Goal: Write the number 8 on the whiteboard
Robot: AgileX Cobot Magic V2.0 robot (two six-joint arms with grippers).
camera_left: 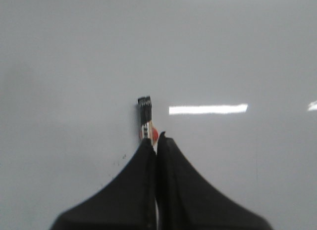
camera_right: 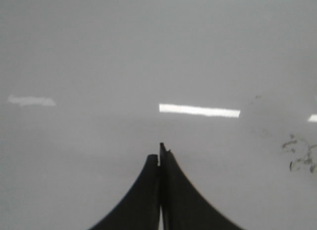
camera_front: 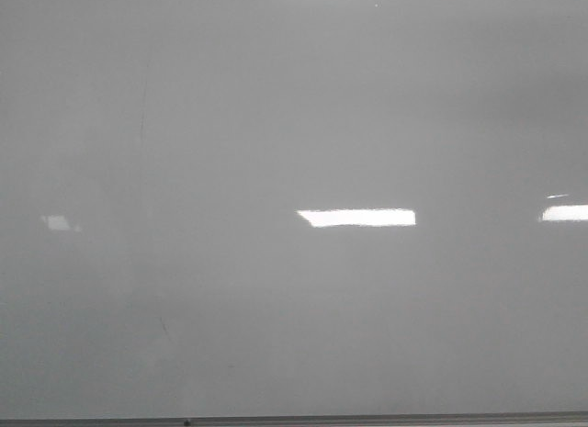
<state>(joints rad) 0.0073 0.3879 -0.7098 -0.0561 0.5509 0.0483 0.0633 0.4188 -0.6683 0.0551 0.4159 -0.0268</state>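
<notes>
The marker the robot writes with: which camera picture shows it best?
The left wrist view. There the marker sticks out from between the fingers of the left gripper, which is shut on it, its dark tip towards the whiteboard. The front view shows only the bare board, and the right wrist view only the empty, shut right gripper.

Marker [camera_left: 144, 118] in left pincer [camera_left: 156, 141], tip toward whiteboard [camera_front: 276, 124].
</notes>
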